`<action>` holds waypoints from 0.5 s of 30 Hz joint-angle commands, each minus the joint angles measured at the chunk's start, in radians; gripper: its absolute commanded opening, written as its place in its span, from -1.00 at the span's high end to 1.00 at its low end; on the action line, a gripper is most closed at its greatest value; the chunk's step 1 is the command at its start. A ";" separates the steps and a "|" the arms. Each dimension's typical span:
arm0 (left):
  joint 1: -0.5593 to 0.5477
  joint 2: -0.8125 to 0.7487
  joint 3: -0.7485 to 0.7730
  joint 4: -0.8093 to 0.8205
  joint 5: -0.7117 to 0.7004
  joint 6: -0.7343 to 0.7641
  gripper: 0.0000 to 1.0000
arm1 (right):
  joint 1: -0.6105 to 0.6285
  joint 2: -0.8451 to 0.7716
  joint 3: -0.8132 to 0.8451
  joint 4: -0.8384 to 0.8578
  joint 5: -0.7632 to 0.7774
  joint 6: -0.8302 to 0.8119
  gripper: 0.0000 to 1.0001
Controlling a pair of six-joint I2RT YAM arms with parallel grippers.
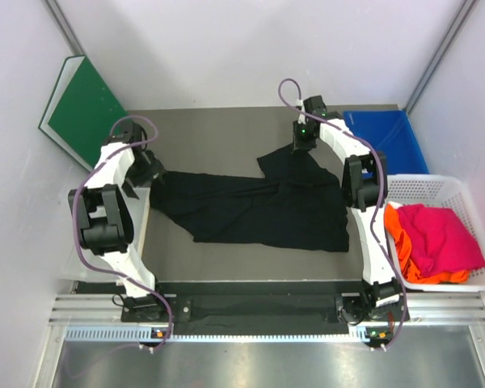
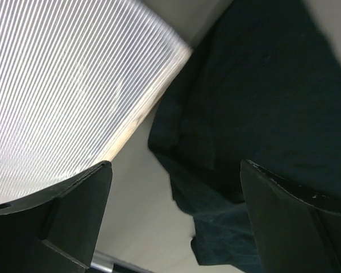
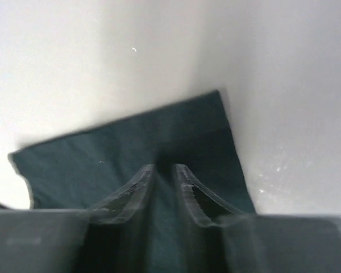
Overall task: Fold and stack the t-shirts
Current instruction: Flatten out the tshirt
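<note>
The right gripper is pinching its jaws on a far flap of the black t-shirt, which is lying rumpled across the tabletop. The left gripper is hovering over its left edge, jaws spread wide. Pulling from one side only is probably risking the shallow-looking pinch slipping off.

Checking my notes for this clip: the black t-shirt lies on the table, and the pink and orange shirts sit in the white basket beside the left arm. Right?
One slip: the white basket holding the pink shirt and orange shirt stands beside the right arm, not the left; the top view shows it. The black t-shirt does lie on the table.
</note>
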State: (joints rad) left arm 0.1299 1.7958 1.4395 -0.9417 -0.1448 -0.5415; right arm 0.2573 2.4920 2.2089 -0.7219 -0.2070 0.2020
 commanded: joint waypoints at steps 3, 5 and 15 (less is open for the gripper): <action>-0.010 0.079 0.111 0.133 0.045 0.069 -0.98 | 0.030 0.019 -0.054 -0.053 0.055 -0.003 0.98; -0.010 0.130 0.163 0.141 0.044 0.072 -0.98 | 0.031 0.007 -0.061 -0.047 0.058 0.000 1.00; -0.013 0.364 0.355 0.132 0.017 0.069 -0.73 | 0.030 -0.038 -0.100 -0.050 0.055 -0.007 1.00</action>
State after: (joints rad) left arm 0.1219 2.1174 1.7256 -0.8276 -0.1192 -0.4755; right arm 0.2619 2.4737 2.1639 -0.6914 -0.1776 0.2100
